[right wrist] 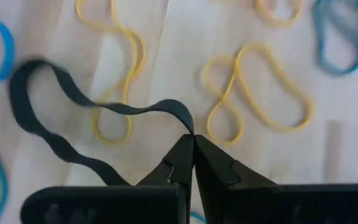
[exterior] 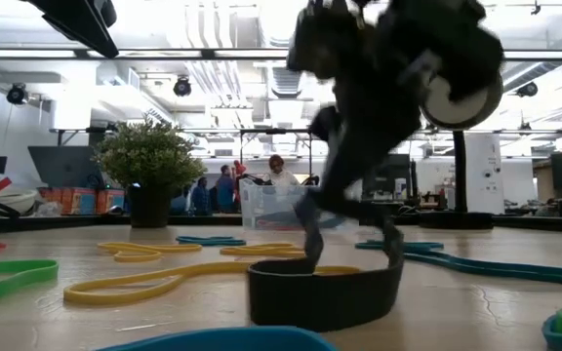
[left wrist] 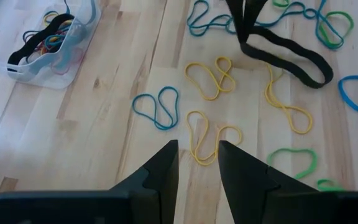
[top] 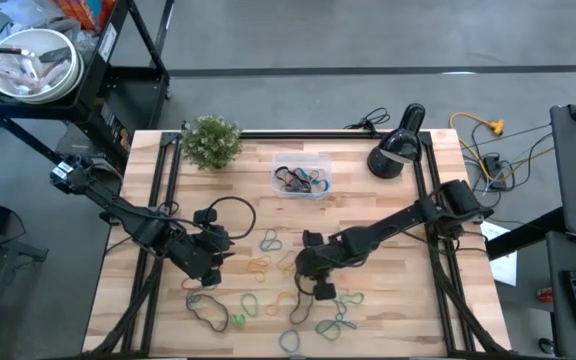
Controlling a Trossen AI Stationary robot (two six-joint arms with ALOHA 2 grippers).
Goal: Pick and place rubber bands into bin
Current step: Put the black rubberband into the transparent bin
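Many thin rubber bands, yellow (left wrist: 210, 78), blue (left wrist: 157, 106) and green (left wrist: 294, 160), lie loose on the wooden table. A wide black rubber band (right wrist: 42, 124) is held by my right gripper (right wrist: 193, 142), which is shut on it near the table's middle (top: 318, 284). My left gripper (left wrist: 197, 155) hangs open above the table to the left (top: 220, 262), with nothing between its fingers. The clear bin (top: 303, 180) stands at the table's far middle and holds several bands; it also shows as the bin (left wrist: 48, 43) in the left wrist view. My right gripper pinches one stretch of the black band's loop (right wrist: 180, 116) between its two fingertips. The fingers slant down from the table's right. That stretch is drawn up off the wood, while the rest of the loop (exterior: 325, 292) lies slack on the table.
A small potted plant (top: 211, 140) stands at the far left and a black lamp (top: 396, 150) at the far right. A round white bucket (top: 28, 65) sits on a cart beyond the table. Loose bands crowd the near half of the table (top: 268, 300).
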